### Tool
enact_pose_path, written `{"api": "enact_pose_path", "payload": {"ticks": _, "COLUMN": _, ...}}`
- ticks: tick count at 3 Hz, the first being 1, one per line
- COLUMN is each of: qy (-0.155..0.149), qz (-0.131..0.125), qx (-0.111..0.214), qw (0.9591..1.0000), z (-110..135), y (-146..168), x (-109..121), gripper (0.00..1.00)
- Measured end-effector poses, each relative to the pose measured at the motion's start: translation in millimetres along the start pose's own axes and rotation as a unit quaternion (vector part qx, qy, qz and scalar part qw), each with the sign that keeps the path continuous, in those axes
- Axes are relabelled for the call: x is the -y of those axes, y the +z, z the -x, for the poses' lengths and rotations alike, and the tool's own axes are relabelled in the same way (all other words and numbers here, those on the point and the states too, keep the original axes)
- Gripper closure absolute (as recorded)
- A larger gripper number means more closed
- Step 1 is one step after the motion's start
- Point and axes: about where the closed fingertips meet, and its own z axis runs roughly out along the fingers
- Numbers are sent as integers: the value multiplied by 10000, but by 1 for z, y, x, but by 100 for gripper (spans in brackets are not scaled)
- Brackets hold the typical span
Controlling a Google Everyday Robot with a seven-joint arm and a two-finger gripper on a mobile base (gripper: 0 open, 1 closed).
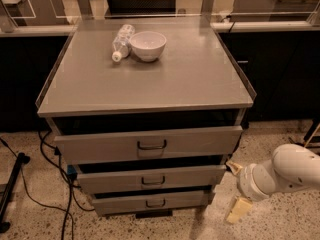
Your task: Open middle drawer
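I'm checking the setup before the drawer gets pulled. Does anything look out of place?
A plastic bottle lies on its side on the cabinet top, right beside the white bowl. The middle drawer sits straight. The gripper is low by the cabinet's right side, off the handle.

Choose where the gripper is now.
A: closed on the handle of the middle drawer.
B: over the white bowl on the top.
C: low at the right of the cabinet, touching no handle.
C: the gripper sits low by the right side of the cabinet, apart from the handle of the middle drawer.
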Motion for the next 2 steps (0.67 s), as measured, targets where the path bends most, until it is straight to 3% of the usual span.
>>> {"api": "enact_pose_path", "payload": {"ticks": 2, "qy": -97, "qz": 272, "qx": 294, "qw": 9992, "z": 1, "y": 47, "x": -3, "gripper": 0}}
